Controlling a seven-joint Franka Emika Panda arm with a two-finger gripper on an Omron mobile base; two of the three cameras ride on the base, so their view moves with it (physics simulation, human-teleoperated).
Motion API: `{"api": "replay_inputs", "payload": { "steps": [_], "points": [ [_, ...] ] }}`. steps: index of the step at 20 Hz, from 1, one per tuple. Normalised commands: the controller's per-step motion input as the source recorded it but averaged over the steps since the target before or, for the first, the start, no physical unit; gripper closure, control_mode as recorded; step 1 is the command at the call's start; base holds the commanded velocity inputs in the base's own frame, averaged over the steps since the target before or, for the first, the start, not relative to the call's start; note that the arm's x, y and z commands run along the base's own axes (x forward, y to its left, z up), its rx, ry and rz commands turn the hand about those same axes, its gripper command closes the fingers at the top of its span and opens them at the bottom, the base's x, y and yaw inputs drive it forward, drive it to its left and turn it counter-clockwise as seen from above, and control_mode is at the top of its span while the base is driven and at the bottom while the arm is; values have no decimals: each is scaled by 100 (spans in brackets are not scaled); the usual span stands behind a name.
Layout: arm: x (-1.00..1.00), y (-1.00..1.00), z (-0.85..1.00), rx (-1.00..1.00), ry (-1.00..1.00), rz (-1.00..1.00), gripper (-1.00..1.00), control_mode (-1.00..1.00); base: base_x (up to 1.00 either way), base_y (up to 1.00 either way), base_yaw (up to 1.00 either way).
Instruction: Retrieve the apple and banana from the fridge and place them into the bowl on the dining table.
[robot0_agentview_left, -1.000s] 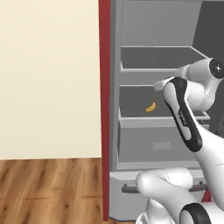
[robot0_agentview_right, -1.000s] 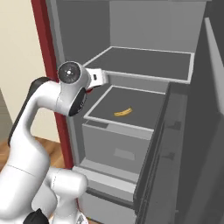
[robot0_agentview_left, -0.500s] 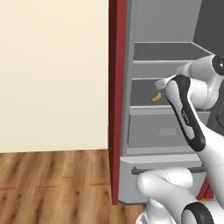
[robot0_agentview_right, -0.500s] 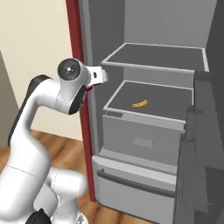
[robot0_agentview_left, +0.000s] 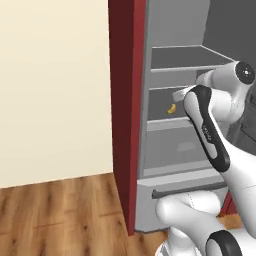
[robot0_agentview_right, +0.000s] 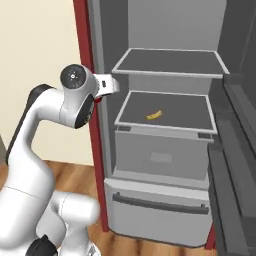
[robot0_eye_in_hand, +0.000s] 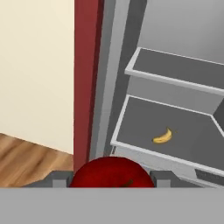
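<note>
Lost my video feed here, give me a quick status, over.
Gripper shut on apple, outside the open fridge. Banana alone on the lower shelf. Nothing blocking it.

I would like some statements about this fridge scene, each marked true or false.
1. The fridge stands open. True.
2. The banana lies on the top shelf. False: it lies on the second shelf, under the top one.
3. The apple sits between the fingers of the gripper. True.
4. The banana is in the gripper. False: it lies on the shelf, apart from the gripper.
5. The floor beside the fridge is tiled white. False: it is brown wood.
</note>
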Motion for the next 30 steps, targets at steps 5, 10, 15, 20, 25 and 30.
{"api": "replay_inputs", "payload": {
  "steps": [5, 10, 15, 20, 25, 30],
  "points": [
    [0, 0, 0, 0, 0, 0, 100, 100, -42, 9, -41],
    [0, 0, 0, 0, 0, 0, 100, 100, -37, 37, -45],
    [0, 0, 0, 0, 0, 0, 100, 100, -48, 38, -47],
    [0, 0, 0, 0, 0, 0, 100, 100, -61, 34, -47],
    [0, 0, 0, 0, 0, 0, 100, 100, -76, 22, -46],
    [0, 0, 0, 0, 0, 0, 100, 100, -75, 16, -46]
  ]
}}
